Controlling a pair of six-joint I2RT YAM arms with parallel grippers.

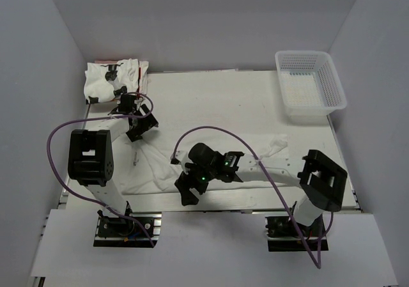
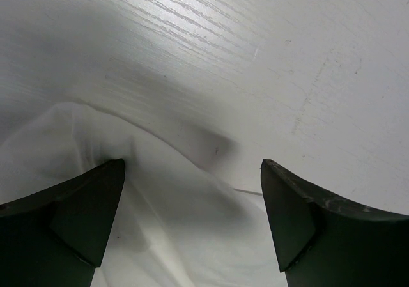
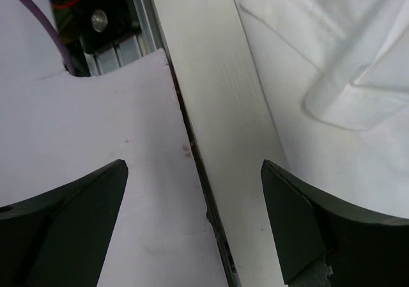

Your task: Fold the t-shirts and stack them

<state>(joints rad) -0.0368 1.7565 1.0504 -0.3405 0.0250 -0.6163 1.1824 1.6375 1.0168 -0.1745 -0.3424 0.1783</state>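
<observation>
Lying folded in the far left corner, printed t-shirts are stacked; just nearer, the left gripper is held with jaws apart over the far left edge of a white t-shirt spread on the near part of the table. The right gripper, jaws likewise apart, is held above the table's near edge beside that shirt, and a mesh basket is placed far right.

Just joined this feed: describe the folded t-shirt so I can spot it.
Find the far left corner of the table, across from the mesh basket. The folded t-shirt sits there, a compact bundle with black prints, unlike the white t-shirt spread out at the near edge.
</observation>
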